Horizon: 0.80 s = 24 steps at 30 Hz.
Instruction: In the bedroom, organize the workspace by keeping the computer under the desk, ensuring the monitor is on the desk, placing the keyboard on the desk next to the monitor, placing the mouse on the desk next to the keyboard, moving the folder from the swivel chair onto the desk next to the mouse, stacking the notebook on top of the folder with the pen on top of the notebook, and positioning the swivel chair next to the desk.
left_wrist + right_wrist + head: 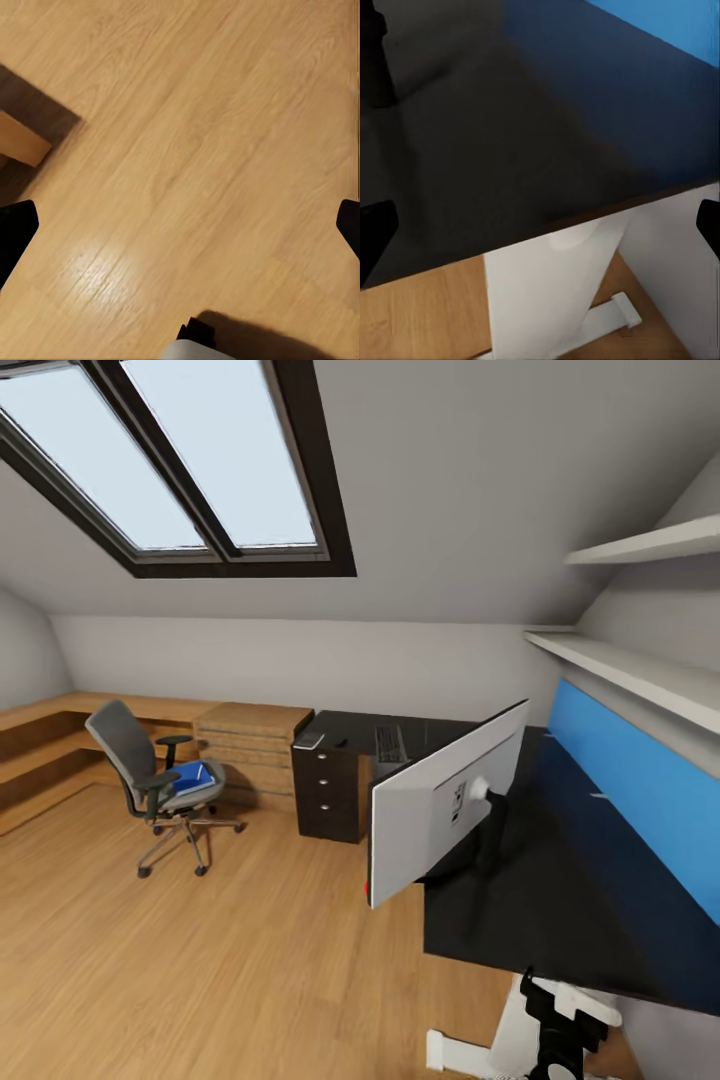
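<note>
While your right tool (pixel 540 225) hangs spread over the worktop's (pixel 560 880) near edge, the monitor (pixel 445 805) stands just beyond it, white back toward you, long axis slanting away. Your left tool (pixel 180 225) gapes over bare floor (pixel 202 135). The folder (pixel 192 778) lies on the swivel chair (pixel 150 780), well apart.

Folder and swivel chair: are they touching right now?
Touching. The head view shows the blue folder lying flat on the seat of the swivel chair, between its armrests, with no gap visible under it.
</note>
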{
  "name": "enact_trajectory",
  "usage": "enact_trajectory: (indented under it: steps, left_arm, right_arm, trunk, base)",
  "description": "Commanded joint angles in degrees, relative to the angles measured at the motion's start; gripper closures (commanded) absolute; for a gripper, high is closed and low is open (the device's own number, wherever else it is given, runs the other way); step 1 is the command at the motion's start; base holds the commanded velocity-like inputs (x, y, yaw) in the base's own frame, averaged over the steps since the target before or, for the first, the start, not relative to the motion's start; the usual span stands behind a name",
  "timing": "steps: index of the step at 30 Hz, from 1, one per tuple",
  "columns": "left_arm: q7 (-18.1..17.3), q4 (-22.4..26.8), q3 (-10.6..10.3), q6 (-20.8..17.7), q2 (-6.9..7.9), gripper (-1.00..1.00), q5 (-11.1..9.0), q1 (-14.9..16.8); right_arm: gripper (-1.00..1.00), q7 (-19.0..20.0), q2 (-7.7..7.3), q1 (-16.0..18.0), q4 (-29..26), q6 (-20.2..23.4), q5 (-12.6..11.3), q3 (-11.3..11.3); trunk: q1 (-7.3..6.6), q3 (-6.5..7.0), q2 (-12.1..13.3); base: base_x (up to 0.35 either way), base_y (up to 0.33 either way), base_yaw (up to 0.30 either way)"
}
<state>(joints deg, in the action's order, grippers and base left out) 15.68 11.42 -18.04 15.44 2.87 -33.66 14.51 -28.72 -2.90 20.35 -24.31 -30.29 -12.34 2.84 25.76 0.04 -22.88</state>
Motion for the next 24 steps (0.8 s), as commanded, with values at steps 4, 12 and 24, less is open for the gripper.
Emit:
enact_trajectory:
  steps: [4, 12, 24]
  left_arm:
    - [0.3, 0.0, -0.5, 0.1, 0.03, -1.0, -0.4, 0.0]
    - [0.3, 0.0, -0.6, 0.1, -0.29, -1.0, -0.3, 0.0]
    - [0.3, 0.0, -0.5, 0.0, -0.27, -1.0, -0.3, 0.0]
  right_arm:
    - [-1.0, -0.1, -0.02, 0.0, 0.1, -0.3, -0.4, 0.3]
    - [-1.0, -0.1, 0.0, 0.0, 0.1, -0.3, -0.2, 0.3]
    - [-1.0, -0.2, 0.9, 0.1, 0.0, -3.2, 0.3, 0.3]
  trunk:
    - [0.03, -0.02, 0.0]
    - [0.03, -0.02, 0.0]
    - [0.03, -0.07, 0.0]
  base:
    - [0.022, 0.036, -0.263]
    - [0.08, 0.07, -0.267]
    - [0.058, 0.05, -0.207]
